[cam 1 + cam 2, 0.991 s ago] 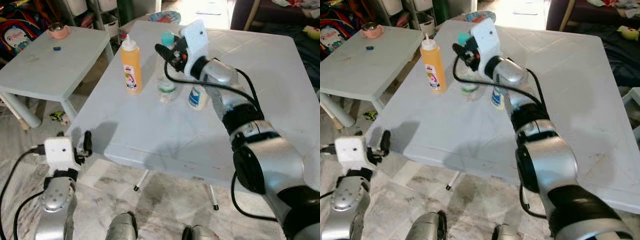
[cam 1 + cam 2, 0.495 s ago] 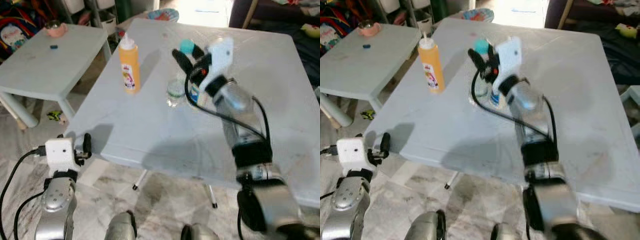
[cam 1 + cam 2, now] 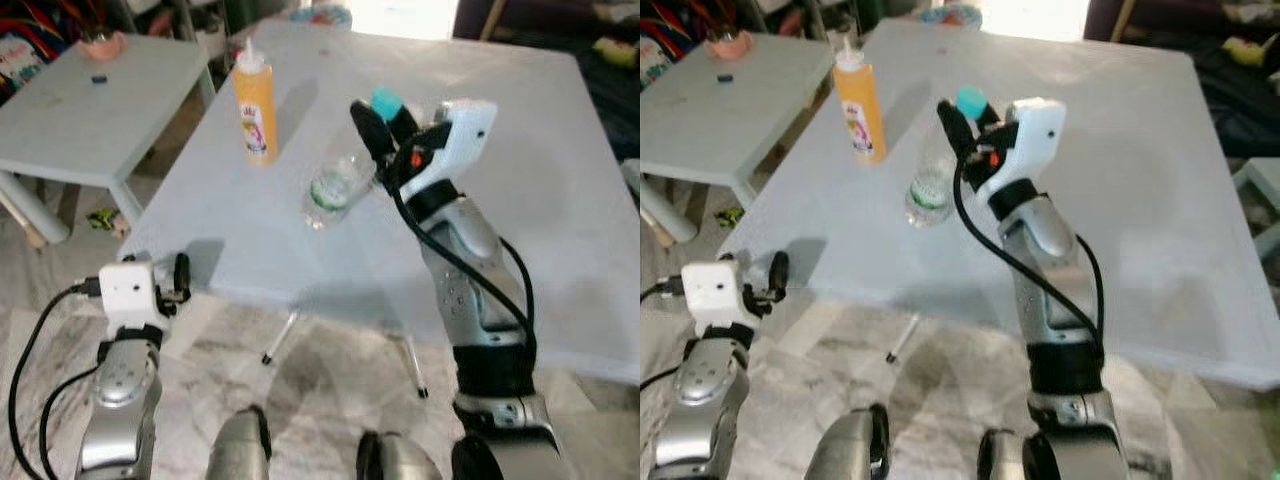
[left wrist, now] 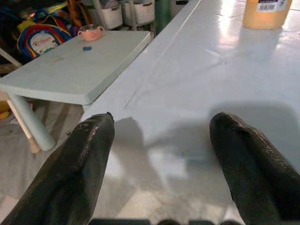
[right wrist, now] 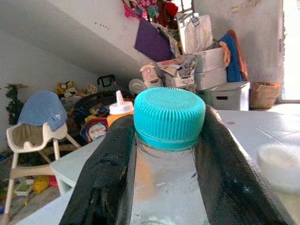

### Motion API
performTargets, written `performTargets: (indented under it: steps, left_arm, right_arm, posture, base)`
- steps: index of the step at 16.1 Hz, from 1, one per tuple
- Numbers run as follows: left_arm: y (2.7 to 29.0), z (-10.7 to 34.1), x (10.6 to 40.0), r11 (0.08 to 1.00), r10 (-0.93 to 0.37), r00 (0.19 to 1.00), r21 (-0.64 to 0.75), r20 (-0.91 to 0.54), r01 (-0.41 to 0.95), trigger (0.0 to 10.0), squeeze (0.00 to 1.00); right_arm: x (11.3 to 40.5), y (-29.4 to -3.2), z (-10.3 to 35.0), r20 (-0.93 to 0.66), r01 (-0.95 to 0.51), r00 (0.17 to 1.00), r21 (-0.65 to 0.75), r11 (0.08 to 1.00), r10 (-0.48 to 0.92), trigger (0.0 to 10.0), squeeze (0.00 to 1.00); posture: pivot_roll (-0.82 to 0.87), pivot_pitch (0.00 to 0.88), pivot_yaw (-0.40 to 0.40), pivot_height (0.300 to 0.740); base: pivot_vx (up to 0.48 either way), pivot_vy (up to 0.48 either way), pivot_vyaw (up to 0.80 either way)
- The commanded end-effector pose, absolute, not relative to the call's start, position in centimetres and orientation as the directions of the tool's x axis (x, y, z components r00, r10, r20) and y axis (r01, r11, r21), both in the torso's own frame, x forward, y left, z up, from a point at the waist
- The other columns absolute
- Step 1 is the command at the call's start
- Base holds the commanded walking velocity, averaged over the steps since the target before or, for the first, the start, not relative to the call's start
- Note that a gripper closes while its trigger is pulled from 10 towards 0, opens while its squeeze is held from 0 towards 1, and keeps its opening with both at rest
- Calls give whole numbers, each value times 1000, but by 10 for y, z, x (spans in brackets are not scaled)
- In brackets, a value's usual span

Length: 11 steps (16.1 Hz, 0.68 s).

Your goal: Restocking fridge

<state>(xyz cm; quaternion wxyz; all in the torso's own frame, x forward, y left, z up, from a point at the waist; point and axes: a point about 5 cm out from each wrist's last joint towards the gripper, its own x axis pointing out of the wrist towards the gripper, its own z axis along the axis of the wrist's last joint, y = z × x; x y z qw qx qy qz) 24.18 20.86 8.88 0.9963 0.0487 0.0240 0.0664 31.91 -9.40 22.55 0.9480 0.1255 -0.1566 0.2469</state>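
A clear water bottle (image 3: 334,186) with a teal cap (image 3: 386,102) hangs tilted above the white table (image 3: 520,150). My right gripper (image 3: 384,124) is shut on its neck, just under the cap (image 5: 169,117), with a black finger on each side. An orange squeeze bottle (image 3: 252,104) with a white nozzle stands upright on the table, to the left of and beyond the held bottle. My left gripper (image 3: 178,276) hangs low by the table's near left corner, and its two fingers (image 4: 79,164) stand wide apart with nothing between them.
A lower white side table (image 3: 90,110) stands to the left with a pink cup (image 3: 103,42) and a small blue bit on it. A patterned plate (image 3: 320,14) lies at the big table's far edge. Marble floor lies below, with clutter at the far left.
My right gripper has lifted the water bottle off the table and drawn it toward me, tilting it. The camera has shifted a little. The left arm has stayed put.
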Motion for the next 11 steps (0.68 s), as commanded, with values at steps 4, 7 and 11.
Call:
performTargets:
  steps: [4, 7, 11]
  left_arm:
    - [211, 76, 239, 983, 161, 982, 99, -96, -152, 10000, 0]
    - [210, 75, 243, 984, 158, 983, 99, -94, -149, 10000, 0]
    - [208, 73, 245, 984, 155, 984, 97, -91, -146, 10000, 0]
  right_arm:
    - [309, -103, 186, 218, -440, 890, 175, 881, 401, 10000, 0]
    - [304, -103, 181, 205, -439, 890, 146, 886, 407, 10000, 0]
    - [299, -101, 175, 203, -464, 876, 110, 879, 437, 10000, 0]
  posture:
    - [124, 46, 5, 740]
    - [113, 43, 7, 740]
    - [104, 37, 6, 740]
  base:
    - [-327, 0, 0]
    - [-328, 0, 150]
    - [-338, 0, 800]
